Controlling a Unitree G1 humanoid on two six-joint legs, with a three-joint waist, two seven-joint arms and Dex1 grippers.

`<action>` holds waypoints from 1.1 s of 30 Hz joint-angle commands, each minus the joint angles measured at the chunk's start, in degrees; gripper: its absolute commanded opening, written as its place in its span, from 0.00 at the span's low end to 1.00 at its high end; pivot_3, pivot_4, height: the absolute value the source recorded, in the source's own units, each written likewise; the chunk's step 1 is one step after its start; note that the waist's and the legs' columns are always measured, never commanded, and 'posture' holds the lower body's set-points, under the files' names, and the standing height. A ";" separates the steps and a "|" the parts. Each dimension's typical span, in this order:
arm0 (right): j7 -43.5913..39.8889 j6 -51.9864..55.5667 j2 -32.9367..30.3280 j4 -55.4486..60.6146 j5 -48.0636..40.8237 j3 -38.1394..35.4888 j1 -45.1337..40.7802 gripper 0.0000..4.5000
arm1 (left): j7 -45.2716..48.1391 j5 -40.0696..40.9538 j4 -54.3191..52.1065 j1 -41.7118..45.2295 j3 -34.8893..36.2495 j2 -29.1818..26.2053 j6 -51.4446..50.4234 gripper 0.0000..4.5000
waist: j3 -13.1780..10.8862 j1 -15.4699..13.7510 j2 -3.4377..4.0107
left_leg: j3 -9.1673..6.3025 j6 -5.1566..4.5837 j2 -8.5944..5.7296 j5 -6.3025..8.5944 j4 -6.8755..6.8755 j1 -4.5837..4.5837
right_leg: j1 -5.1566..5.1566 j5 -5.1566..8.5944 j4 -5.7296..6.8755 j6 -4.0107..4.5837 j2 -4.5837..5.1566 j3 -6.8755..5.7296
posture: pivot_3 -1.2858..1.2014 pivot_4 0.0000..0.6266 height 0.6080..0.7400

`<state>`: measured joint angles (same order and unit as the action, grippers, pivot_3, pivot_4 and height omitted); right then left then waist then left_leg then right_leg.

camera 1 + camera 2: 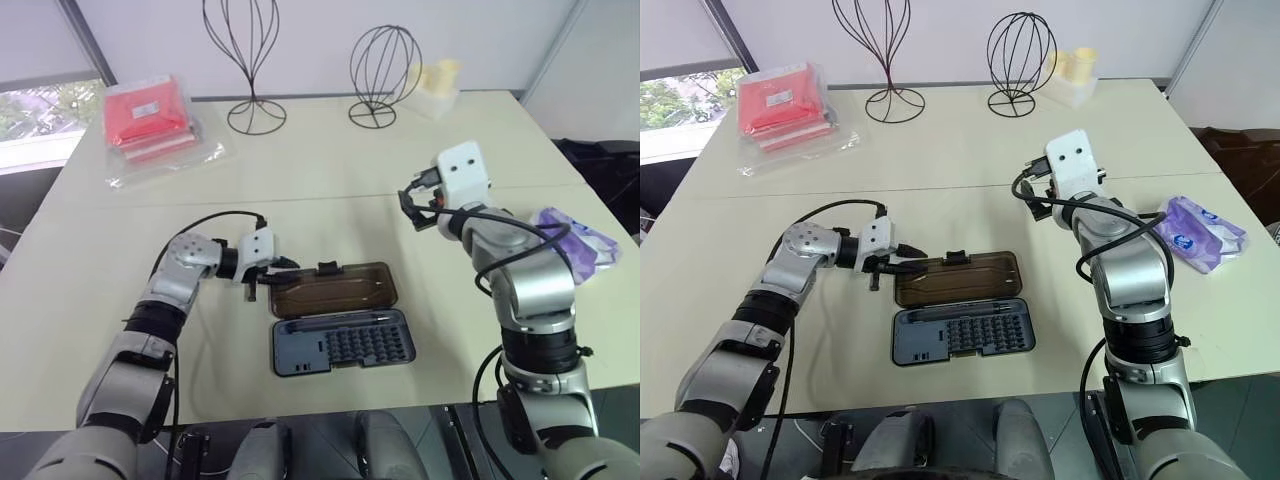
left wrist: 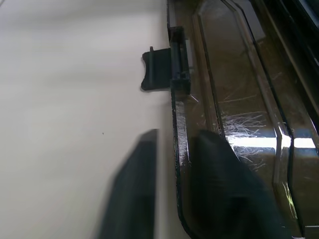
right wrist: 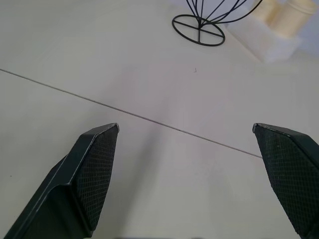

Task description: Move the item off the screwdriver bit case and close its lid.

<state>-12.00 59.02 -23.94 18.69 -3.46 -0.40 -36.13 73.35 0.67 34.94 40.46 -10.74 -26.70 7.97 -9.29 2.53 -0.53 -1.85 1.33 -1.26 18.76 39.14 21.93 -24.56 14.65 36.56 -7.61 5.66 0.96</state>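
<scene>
**Closing the lid, with the case already bare**

Nothing lies on the case (image 1: 343, 343); a purple packet (image 1: 1200, 232), probably the item, sits on the tabletop (image 1: 300, 190) well to its right; so the lid (image 1: 335, 290) is what remains.

The lid lies flat, hinged open on the base's far side. The left gripper (image 1: 275, 270) is at the lid's left end, slightly open, one finger (image 2: 224, 189) on the lid's inner face and the other (image 2: 132, 189) just outside the rim. It should pinch the rim firmly, lift in an arc about the hinge toward the robot, and press until the latch (image 2: 162, 69) catches; a shallow pinch could slip or drag the case.

The right gripper (image 3: 185, 128) hangs wide open, holding nothing, well apart; it could steady the base.

The base holds rows of bits (image 1: 365, 345) and a slim driver (image 1: 330, 325) by the hinge; the lid is empty.
</scene>
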 commanded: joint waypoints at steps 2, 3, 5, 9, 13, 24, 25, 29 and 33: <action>-0.77 -0.92 -1.07 1.55 0.07 -0.39 -1.05 1.00 | -3.16 2.62 -2.65 -0.71 2.09 0.87 -2.70 0.77 | 0.00 -0.02 0.00 | 0.00 0.00 0.00 0.00 0.00 0.00 | 0.00 0.00 0.00 0.00 0.00 0.01 | 0.52 0.24 1.00; -1.18 -0.93 -1.28 1.76 -0.20 -0.56 -0.77 1.00 | -4.61 4.41 -3.88 -0.50 3.80 1.39 -4.84 0.77 | 0.00 -0.03 0.00 | 0.00 0.00 0.00 0.00 0.01 0.00 | 0.00 0.00 0.00 0.00 0.00 0.01 | 0.52 0.24 1.00; -2.74 -0.26 -1.59 2.00 -1.56 -1.37 -0.39 1.00 | -7.77 7.57 -7.30 -0.50 6.92 1.85 -10.08 0.77 | -0.01 -0.08 -0.01 | -0.02 0.00 0.00 0.00 0.04 0.03 | 0.00 0.00 0.01 0.00 0.00 0.01 | 0.52 0.24 1.00; -5.77 -0.18 -3.63 2.17 -3.05 -1.70 0.65 1.00 | -10.35 11.68 -17.18 -3.64 9.77 0.40 -19.17 0.77 | 0.00 -0.02 -0.01 | -0.15 -0.02 0.00 0.01 0.05 0.02 | -0.01 0.00 0.02 0.00 0.00 0.03 | 0.52 0.24 1.00; -11.64 -1.23 -6.66 2.75 -6.42 -1.82 1.74 1.00 | -10.94 16.60 -28.66 -8.23 11.25 -2.05 -28.97 0.77 | -0.01 0.01 0.00 | -0.16 -0.02 0.02 0.02 0.02 0.00 | -0.01 0.00 0.02 0.00 0.01 0.06 | 0.52 0.24 1.00; -26.29 -7.91 -14.37 0.23 -10.55 3.95 2.39 1.00 | -5.72 26.03 -47.89 -17.67 9.67 -10.85 -39.82 0.23 | -0.01 -0.24 -0.01 | -0.10 -0.11 0.04 0.06 0.02 -0.02 | -0.01 0.00 -0.20 0.00 0.01 0.12 | 0.52 0.24 1.00; -28.09 -8.53 -14.94 0.37 -11.01 4.96 2.66 1.00 | -4.20 26.60 -49.55 -18.67 9.00 -11.99 -39.95 0.11 | -0.01 -0.24 -0.01 | -0.10 -0.11 0.05 0.06 0.02 -0.03 | -0.01 0.00 -0.21 0.00 0.01 0.12 | 0.52 0.24 1.00; -32.15 -10.67 -15.97 -1.44 -11.34 7.62 2.26 1.00 | -0.51 26.71 -51.93 -20.41 6.29 -14.49 -38.32 0.01 | -0.02 -0.50 0.00 | -0.08 -0.13 0.05 0.08 0.01 -0.01 | -0.01 0.00 -0.27 0.01 0.01 0.13 | 0.52 0.24 1.00; -35.95 -13.40 -16.26 -4.80 -11.02 10.26 0.67 1.00 | 1.07 25.43 -50.99 -20.81 3.54 -14.53 -35.81 0.01 | -0.02 -0.74 -0.01 | -0.05 -0.28 0.04 0.16 0.04 -0.02 | 0.03 0.00 -0.30 0.01 0.01 0.14 | 0.52 0.24 1.00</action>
<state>-46.12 47.82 -39.33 14.12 -14.42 9.55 -33.57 73.44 26.40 -15.26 19.83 -6.41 -40.96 -29.66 -9.30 1.78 -0.53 -1.89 1.05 -1.22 18.92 39.18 21.91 -24.53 14.66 36.26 -7.61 5.67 1.11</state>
